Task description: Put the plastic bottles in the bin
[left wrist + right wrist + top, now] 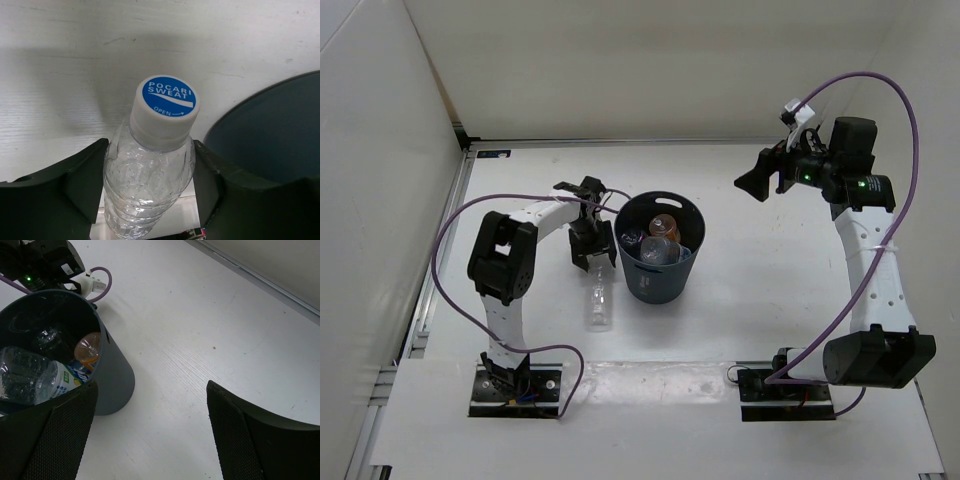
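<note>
Nearest the lens: clear bottle, its blue-and-white cap turned up toward the left wrist camera, its body running down between the fingers.
Left gripper: pinching the clear bottle just below the shoulder, one dark finger pressed against each side.
Where that bottle is: outside the bin and just beside it on the left. From above it stretches from the gripper toward the near edge of the table.
Right gripper: spread wide with nothing between the fingers, well apart from the bin over bare table.
Inside the bin: the orange bottle, the green-white labelled bottle and more clear plastic (three look to be in, so this one is judged the last).
Risk, slipping: the hold sits high on a smooth, thin, tapering wall. A squeeze could buckle it and let the bottle slide out during the lift.
Risk, the rim: most of the bottle trails below the fingers. Carried across too low, its far end could strike the rim and shove or tip the bin.
Risk, early release: if let go before the body is over the opening, it could land on the rim and roll off.
Hidden: the bottle's base is cut off in the wrist view, so whether it rests on the table cannot be told. The blue label is hard to pick out in the bin's dark interior.
</note>
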Robot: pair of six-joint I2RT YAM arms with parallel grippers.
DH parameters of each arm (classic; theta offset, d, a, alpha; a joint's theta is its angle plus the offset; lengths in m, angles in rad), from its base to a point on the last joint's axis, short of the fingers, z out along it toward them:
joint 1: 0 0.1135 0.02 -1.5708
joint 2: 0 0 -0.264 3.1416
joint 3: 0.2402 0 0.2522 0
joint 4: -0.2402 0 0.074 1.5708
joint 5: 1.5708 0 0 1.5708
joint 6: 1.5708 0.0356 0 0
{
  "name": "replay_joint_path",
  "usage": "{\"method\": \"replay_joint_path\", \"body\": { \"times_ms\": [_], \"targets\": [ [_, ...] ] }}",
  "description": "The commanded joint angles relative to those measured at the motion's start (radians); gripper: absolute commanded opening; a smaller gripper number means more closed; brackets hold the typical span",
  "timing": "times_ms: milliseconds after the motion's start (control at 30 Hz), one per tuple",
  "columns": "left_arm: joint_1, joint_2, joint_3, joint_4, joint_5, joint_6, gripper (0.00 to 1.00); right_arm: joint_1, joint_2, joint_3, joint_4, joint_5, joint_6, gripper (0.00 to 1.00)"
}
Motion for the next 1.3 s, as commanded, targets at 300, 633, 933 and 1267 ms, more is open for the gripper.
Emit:
{"method": "replay_joint_path", "body": {
  "times_ms": [300,633,933,1267],
  "targets": [
    [0.106,-0.232,0.207,-0.117,-0.234,0.048,0.27,0.004,0.005,0.030,0.004,-0.004,-0.014,0.90],
    [0.140,-0.381,0.704,-0.022,-0.376,0.150,0.21,0.047,0.005,0.035,-0.004,0.018,-0.012,0.90],
    [-0.108,-0.369,0.786,0.309,-0.340,0.254,0.21,0.050,0.006,0.035,-0.005,0.025,-0.008,0.90],
    [-0.309,-0.280,0.751,0.469,-0.244,0.262,0.21,0.046,0.005,0.032,-0.013,0.027,-0.023,0.90]
  ]
}}
